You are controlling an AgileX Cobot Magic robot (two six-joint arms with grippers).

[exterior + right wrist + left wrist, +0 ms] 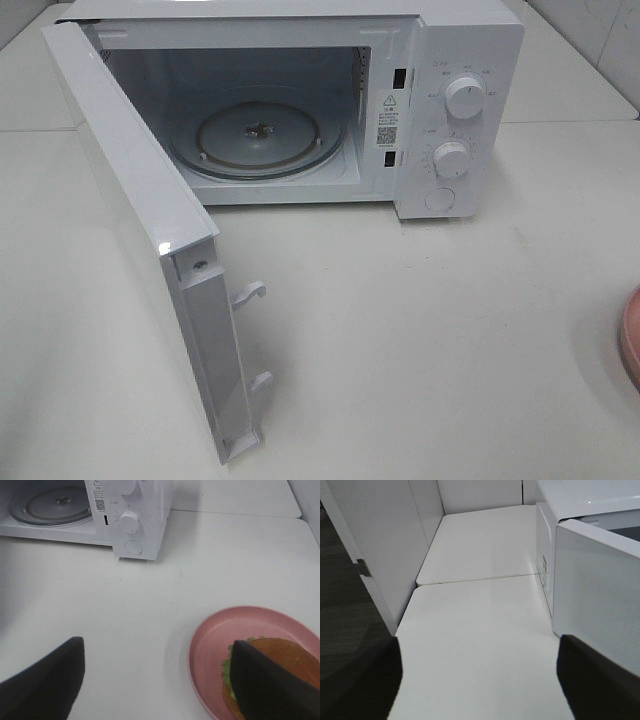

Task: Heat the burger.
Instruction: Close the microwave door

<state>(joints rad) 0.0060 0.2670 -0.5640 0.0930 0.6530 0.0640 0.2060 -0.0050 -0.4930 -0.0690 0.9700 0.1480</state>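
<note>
Already the microwave (300, 100) stood ready, its door (140, 240) swung wide toward the left side of the worktop (420, 330) and the glass turntable (255, 135) bare inside the cavity. The burger (272, 672) lay on the pink plate (225, 630) far out on the right of the worktop, well apart from the oven; only a sliver of that plate's rim showed at the edge of the high view. The right tool (157, 680) hung over the plate's near side with its fingers spread and nothing between them, one dark finger (270, 685) covering part of the bun. The left tool (480, 680) hovered over bare worktop beside the outer face of the open door, likewise empty and released, and its fingers looked spread wide. The step in hand seemed to be the pickup. Doing it well would probably mean centring the right tool over the bun, coming straight down so both fingers straddled it, and closing gently enough that the soft stack of bun, lettuce and filling did not squash or slide apart. The carry would then need to clear the control panel (450, 120) and enter the cavity squarely, setting the burger near the turntable's middle, while the left arm stayed clear of the door.
</note>
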